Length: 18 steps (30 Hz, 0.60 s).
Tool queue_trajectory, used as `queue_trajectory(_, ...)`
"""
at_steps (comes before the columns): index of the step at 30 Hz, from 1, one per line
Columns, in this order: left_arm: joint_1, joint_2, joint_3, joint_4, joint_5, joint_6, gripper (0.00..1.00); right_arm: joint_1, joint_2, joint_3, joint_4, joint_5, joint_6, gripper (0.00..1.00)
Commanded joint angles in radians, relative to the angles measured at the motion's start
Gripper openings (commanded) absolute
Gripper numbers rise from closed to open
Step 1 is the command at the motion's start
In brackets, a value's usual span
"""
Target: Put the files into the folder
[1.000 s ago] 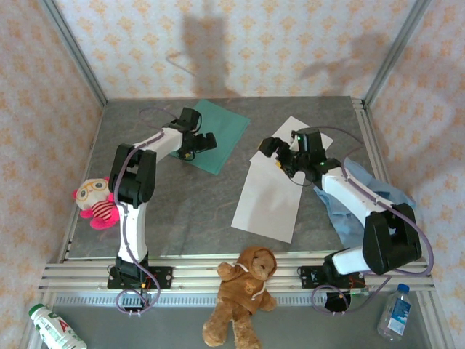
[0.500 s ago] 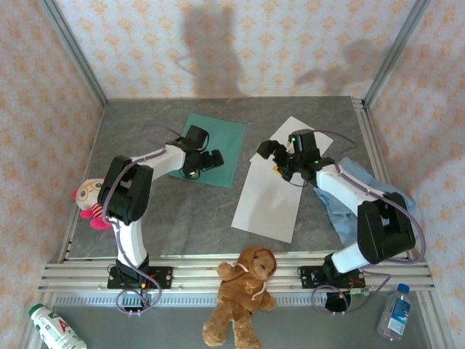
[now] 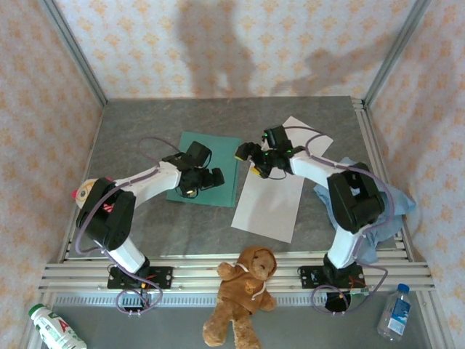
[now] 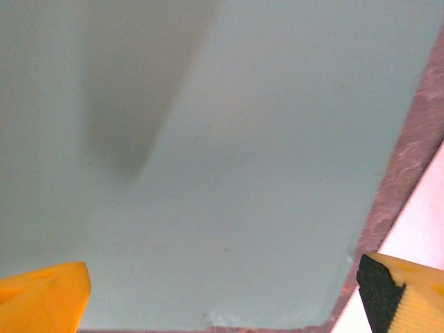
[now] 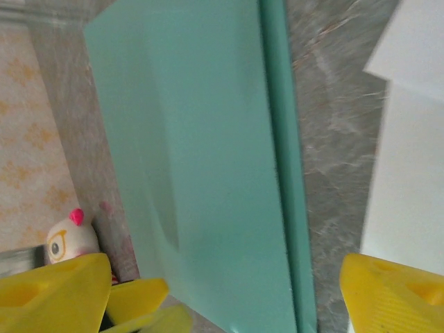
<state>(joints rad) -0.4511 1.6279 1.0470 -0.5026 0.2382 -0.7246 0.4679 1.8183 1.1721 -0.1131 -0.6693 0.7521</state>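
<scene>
Two-arm workspace, near edge to far. A brown teddy bear [image 3: 243,291] sits on the rail between the arm bases, well behind both grippers, with a plastic bottle [image 3: 396,313] at the near right corner. On the grey table [image 3: 174,225] the files [image 3: 272,203], two overlapping white sheets, lie flat just to the right of the right gripper [image 3: 249,160], the farther sheet passing under that arm. A light blue cloth [image 3: 378,211] lies bunched to the right of the files, on the arm's outer side. The right gripper is over the files' left edge, next to the gap between them and the folder. Its wrist view [image 5: 222,298] shows the yellow fingertips [image 5: 395,291] spread wide with nothing clasped, the folder [image 5: 208,173] ahead and the files [image 5: 409,173] to one side. The left gripper [image 3: 202,182] is above the teal folder [image 3: 221,156], which lies flat directly beneath it. In its wrist view [image 4: 222,298] the jaws are parted and empty over the card [image 4: 208,173]. A pink plush toy [image 3: 87,193] rests at the table's left edge, well apart from that gripper.
</scene>
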Motion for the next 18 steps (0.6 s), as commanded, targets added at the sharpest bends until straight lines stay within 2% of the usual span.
queue_trajectory(1, 0.044, -0.073, 0.075, -0.117, -0.072, 0.050, 1.00, 0.029, 0.045, 0.077, -0.043, -0.030, -0.028, 0.85)
queue_trajectory(4, 0.112, -0.115, 0.076, -0.154, -0.102, 0.093, 1.00, 0.038, 0.087, 0.106, -0.038, -0.025, -0.028, 0.85)
queue_trajectory(12, 0.334, -0.150, -0.034, -0.088, -0.005, 0.164, 1.00, 0.050, 0.173, 0.151, -0.034, -0.031, -0.038, 0.81)
queue_trajectory(18, 0.400, -0.091, -0.057, -0.041, 0.057, 0.185, 0.99, 0.055, 0.202, 0.172, -0.051, -0.040, -0.061, 0.77)
